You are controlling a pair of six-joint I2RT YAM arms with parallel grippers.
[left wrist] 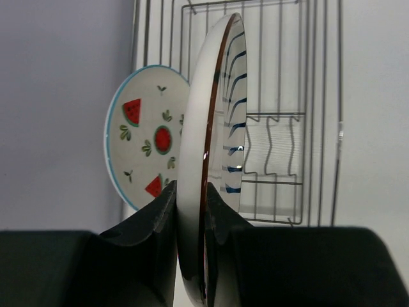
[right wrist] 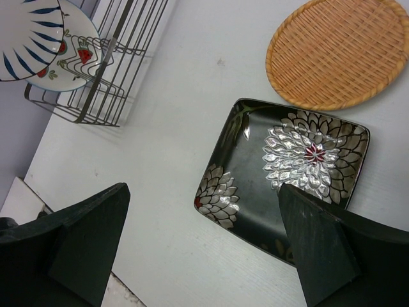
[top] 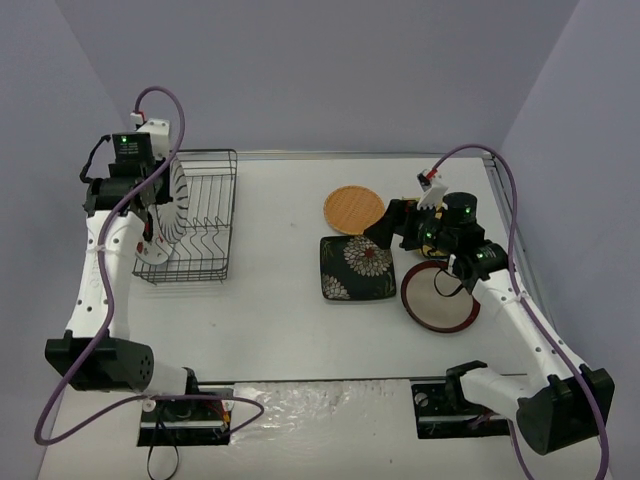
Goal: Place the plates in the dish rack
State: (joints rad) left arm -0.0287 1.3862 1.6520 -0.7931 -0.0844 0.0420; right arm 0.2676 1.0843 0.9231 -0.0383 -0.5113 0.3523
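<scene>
left gripper (left wrist: 190, 199) clamped on a white round plate with dark radial stripes (left wrist: 198, 128), upright above the black wire dish rack (left wrist: 275, 116)

No readable text, no labels (any view)

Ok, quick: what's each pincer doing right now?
Left pincer: shut on the white round plate with dark radial stripes.
Right pincer: open, holding nothing.

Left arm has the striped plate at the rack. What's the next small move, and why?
Probably lower the striped plate into a free slot beside the watermelon plate: the left gripper pinches its rim, holding it upright at the dish rack, not yet released.
</scene>
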